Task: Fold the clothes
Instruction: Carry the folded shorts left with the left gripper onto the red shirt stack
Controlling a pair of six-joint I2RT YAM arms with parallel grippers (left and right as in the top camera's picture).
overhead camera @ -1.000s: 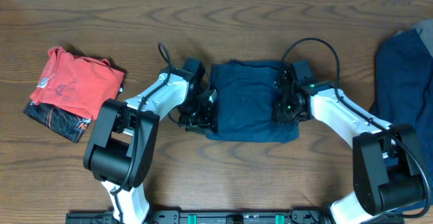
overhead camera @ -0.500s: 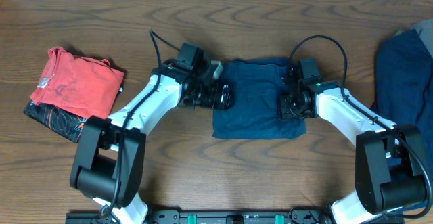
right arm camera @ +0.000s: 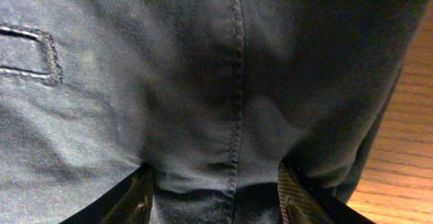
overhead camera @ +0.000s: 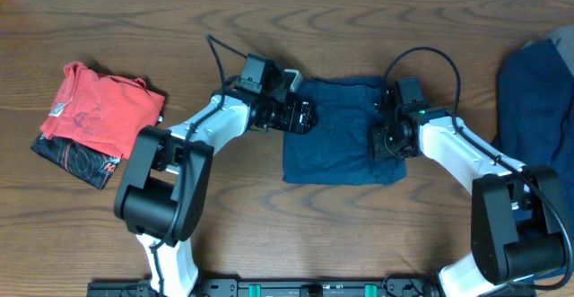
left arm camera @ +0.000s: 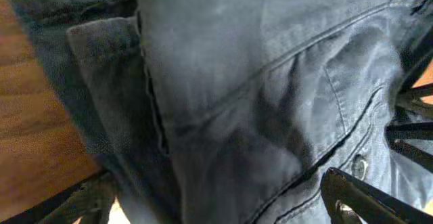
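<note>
Shifted slightly toward the far edge since the earlier frame, the left tool (overhead camera: 300, 117) sits with fingers spread over the folded dark navy cloth shorts (overhead camera: 339, 149) lying mid-bench (overhead camera: 269, 28), whose right edge the right tool (overhead camera: 387, 143) rests on.

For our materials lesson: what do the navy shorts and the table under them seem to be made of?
Navy shorts: seemingly woven cotton twill, matte; visible stitched seams, soft creases. Table: wood or wood-look laminate, smooth brown; grain swirls show, but which cannot be told.
</note>
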